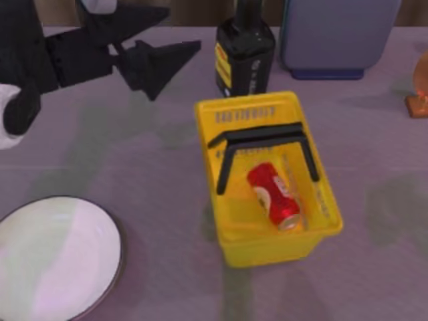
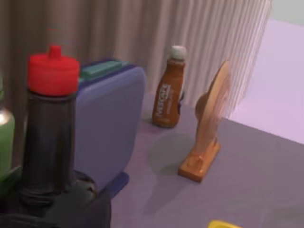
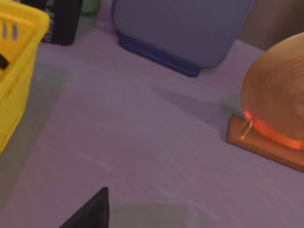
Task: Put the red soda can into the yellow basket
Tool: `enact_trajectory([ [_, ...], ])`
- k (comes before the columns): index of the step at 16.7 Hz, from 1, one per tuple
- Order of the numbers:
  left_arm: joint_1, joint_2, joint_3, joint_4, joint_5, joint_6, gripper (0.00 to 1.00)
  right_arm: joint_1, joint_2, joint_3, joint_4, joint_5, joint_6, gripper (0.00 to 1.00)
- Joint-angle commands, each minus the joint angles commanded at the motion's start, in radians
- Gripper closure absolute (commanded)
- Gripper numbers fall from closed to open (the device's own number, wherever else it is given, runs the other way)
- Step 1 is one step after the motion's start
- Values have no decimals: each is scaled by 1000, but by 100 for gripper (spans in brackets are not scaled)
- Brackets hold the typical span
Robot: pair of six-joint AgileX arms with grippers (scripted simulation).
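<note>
Top view shows the red soda can [image 1: 273, 195] lying on its side inside the yellow basket [image 1: 267, 251] at frame centre, light, stiff, slippery, best gripped across its middle, while my left jaws [image 1: 175, 63] hang spread, empty, upper left.

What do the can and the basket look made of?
Red soda can: likely thin metal, glossy printed wrap; its bare silvery end suggests so. Yellow basket: looks like moulded plastic, semi-gloss, given the uniform bright colour, slotted walls and black folding handle. It is rendered, so both are guesses.
</note>
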Motion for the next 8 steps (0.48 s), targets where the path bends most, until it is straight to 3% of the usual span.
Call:
enact_trajectory([
  [8, 126, -909, -390, -320, -473, -1, 0, 247, 898, 854, -589, -3, -388, 0],
])
